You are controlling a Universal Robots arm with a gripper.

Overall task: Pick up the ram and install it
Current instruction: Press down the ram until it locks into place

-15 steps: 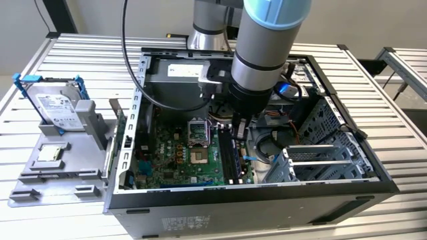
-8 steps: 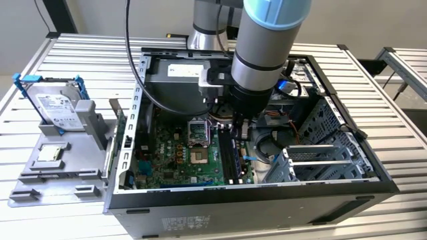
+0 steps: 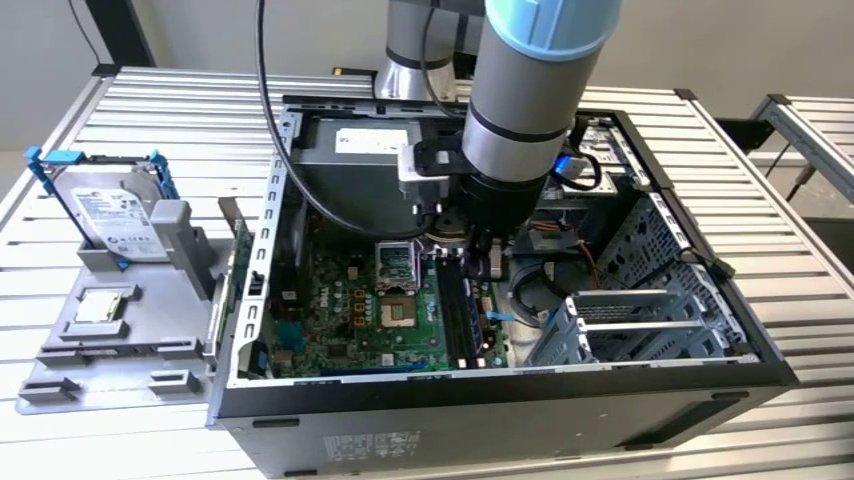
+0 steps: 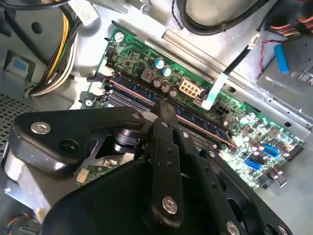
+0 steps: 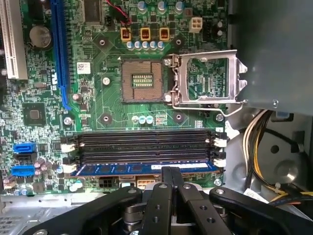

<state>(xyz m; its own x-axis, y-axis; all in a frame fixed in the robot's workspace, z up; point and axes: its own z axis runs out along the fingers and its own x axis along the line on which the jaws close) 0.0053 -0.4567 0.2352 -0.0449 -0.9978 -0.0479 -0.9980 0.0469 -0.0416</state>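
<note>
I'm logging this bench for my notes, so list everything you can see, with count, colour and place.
Case: one, black and grey, open on the slatted table.
Motherboard: one, green, inside the case.
Ram: one, blue, lying along the slot nearest the end effector in the first wrist view.
Slots: three more, black, bare beside the ram.
CPU socket: one, open, its silver frame swung aside.
Hard drive: one, silver in a blue bracket, upright in the grey holder at the exterior view's left.
Chip: one, small silver square, on that holder.
Arm: one, grey with a blue cap, reaching into the case.
End effector: one, black, fingertips together at the ram's edge.
</note>
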